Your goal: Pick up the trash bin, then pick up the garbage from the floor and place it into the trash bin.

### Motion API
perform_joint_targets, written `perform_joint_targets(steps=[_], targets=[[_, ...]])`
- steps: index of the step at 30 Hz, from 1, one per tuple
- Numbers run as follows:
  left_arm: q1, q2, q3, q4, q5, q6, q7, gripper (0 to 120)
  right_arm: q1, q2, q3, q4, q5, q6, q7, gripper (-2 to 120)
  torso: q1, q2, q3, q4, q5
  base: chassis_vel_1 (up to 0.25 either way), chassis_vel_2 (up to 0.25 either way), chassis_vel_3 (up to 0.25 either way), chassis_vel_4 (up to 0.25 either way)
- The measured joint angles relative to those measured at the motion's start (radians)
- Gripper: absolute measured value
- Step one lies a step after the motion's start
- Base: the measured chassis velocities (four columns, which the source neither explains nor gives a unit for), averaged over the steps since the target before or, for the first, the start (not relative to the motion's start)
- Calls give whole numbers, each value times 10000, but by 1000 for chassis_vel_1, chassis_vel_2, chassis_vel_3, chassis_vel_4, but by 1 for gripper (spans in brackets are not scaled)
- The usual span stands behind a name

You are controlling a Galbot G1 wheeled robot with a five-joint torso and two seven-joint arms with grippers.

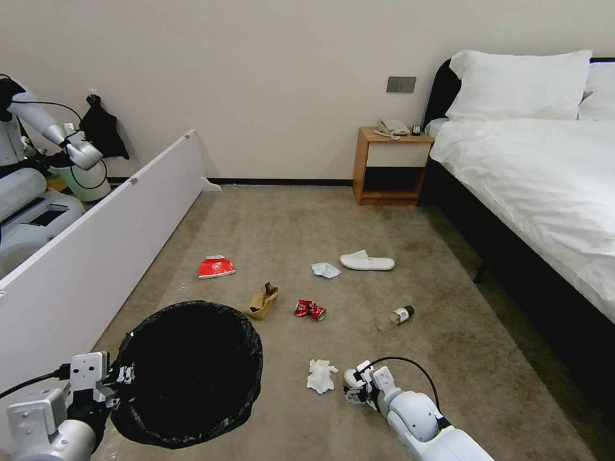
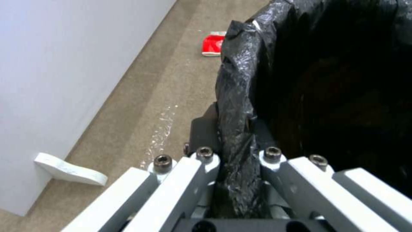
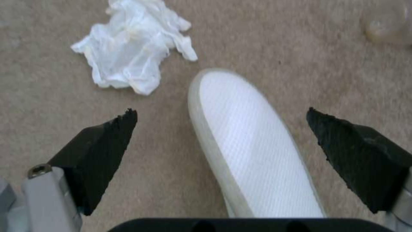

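Note:
The trash bin (image 1: 186, 374), lined with a black bag (image 2: 240, 96), is at the lower left. My left gripper (image 1: 125, 374) (image 2: 234, 138) is shut on its rim. My right gripper (image 1: 352, 388) (image 3: 221, 129) hangs low over the floor (image 1: 359, 218), open, with a white slipper (image 3: 249, 145) lying between its fingers, untouched. A crumpled white tissue (image 1: 320, 376) (image 3: 133, 61) lies just beside it. Farther out lie a red-white packet (image 1: 216, 266) (image 2: 212, 45), a brown paper bag (image 1: 262, 301), a crushed red can (image 1: 310, 310), a dark-capped bottle (image 1: 397, 316), a pale-blue tissue (image 1: 325, 269) and another slipper (image 1: 366, 261).
A long white board (image 1: 96, 256) stands along the left, its foot (image 2: 69, 169) on the carpet. A bed (image 1: 532, 173) with a dark frame runs down the right, and a wooden nightstand (image 1: 391, 166) stands by the far wall. Another robot (image 1: 38, 186) is behind the board.

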Motion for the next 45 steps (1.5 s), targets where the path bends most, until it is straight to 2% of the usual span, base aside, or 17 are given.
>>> perform_joint_targets(steps=[5, 7, 8, 10, 11, 13, 14, 16, 17, 20, 22, 25, 28, 31, 32, 43, 45], targets=[[-5, 1, -5, 1, -7, 0, 0, 4, 51, 130, 59, -119, -11, -275, 183, 99, 0, 0, 0, 0, 0, 0, 0, 0, 0], [-8, -2, -5, 14, -8, 0, 1, 4, 79, 154, 118, -174, -29, -280, 216, 90, 0, 0, 0, 1, 0, 0, 0, 0, 0], [-8, -2, -5, 14, -8, 0, 1, 4, 79, 154, 118, -174, -29, -280, 216, 90, 0, 0, 0, 1, 0, 0, 0, 0, 0], [-8, -3, -5, 23, -8, 0, 2, 4, 81, 109, 122, -168, -31, -281, 216, 81, 0, 0, 0, 0, 1, 0, 0, 0, 0], [-8, -3, -5, 23, -8, 0, 2, 4, 81, 109, 122, -168, -31, -281, 216, 81, 0, 0, 0, 0, 1, 0, 0, 0, 0], [-31, 0, -1, 41, -8, 0, 1, 4, 85, 56, 119, -151, -37, -288, 217, 69, 0, 0, 0, 0, 0, 0, 0, 0, 0], [-31, 0, -1, 41, -8, 0, 1, 4, 85, 56, 119, -151, -37, -288, 217, 69, 0, 0, 0, 0, 0, 0, 0, 0, 0], [-46, 0, 16, 48, -8, 0, 1, 4, 88, 24, 118, -128, -39, -315, 223, 57, 0, 0, 0, 0, 1, 0, 0, 0, 0], [-46, 0, 16, 48, -8, 0, 1, 4, 88, 24, 118, -128, -39, -315, 223, 57, 0, 0, 0, 0, 1, 0, 0, 0, 0], [-53, 0, 22, 57, -8, 0, 1, 4, 88, -15, 120, -108, -39, -318, 228, 48, 0, 0, 0, 0, 1, 0, 0, 0, 0], [-65, 8, 22, 61, -7, 0, 2, 4, 84, -53, 127, -71, -41, -336, 231, 35, 0, 0, 0, 0, 1, 0, 0, 0, 0], [-72, 15, 23, 64, -8, 0, 2, 4, 76, -80, 127, -38, -40, -353, 231, 28, 0, 0, 0, 0, 1, 0, 0, 0, 0], [-77, 33, 23, 67, -8, 0, 1, 4, 53, -75, 153, 17, -57, -362, 248, 12, 0, 0, 0, 0, 1, 0, 0, 0, 0], [-77, 36, 23, 68, -8, 0, 2, 4, 52, -49, 174, 25, -68, -369, 256, 8, 0, 0, 0, 0, 0, 0, 0, 0, 0], [-78, 40, 20, 68, -8, 0, 2, 4, 51, -27, 183, 30, -76, -382, 262, 1, 0, 0, 0, 1, 1, 0, 0, 0, 0], [-64, 72, 5, 31, -20, 0, 7, 4, 0, -93, 216, 133, -103, -415, 287, 0, 0, 0, 0, 0, 0, 0, 0, 0, 0], [-54, 61, 3, 19, -21, 0, 7, 4, -29, -125, 209, 206, -96, -502, 599, 2, 0, 0, 0, 0, 1, 0, 0, 0, 0]])
